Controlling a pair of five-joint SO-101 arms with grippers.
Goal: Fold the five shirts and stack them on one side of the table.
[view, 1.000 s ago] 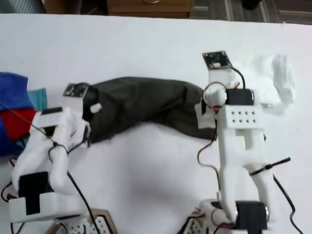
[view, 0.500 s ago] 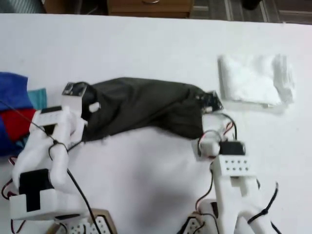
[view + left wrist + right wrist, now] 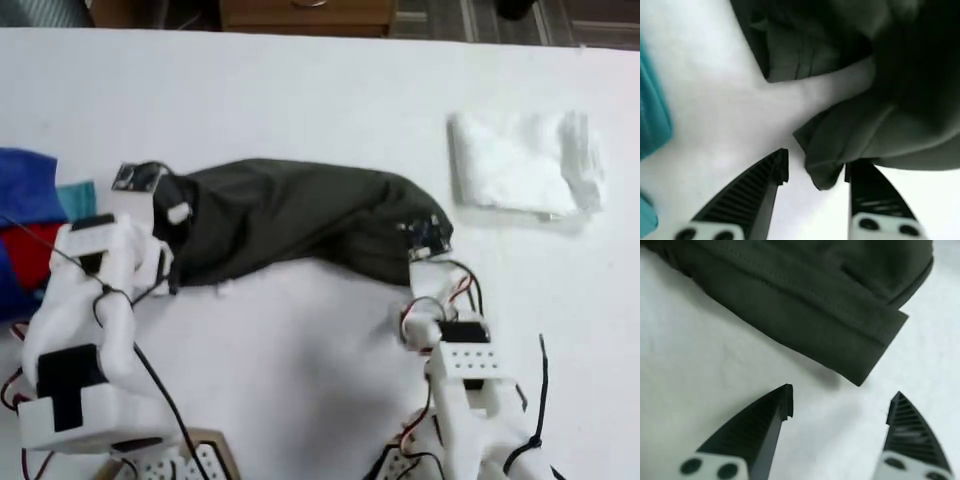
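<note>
**Dark shirt [image 3: 290,215] stretched left-right, an arm at each end**

Lies mid on the surface [image 3: 300,90]. Left gripper [image 3: 817,162] jaws open around the left-end fold [image 3: 825,150], not clamped. Right gripper [image 3: 842,394] jaws wide, empty; hem corner [image 3: 867,362] just beyond them.

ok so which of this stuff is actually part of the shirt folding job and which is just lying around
Job:
dark green shirt between the arms; folded white shirt; blue shirt, red shirt and teal shirt heaped at the table edge; left gripper and right gripper, both open.

Lying about:
wooden cabinet beyond the table; perforated board by the arm bases.
</note>
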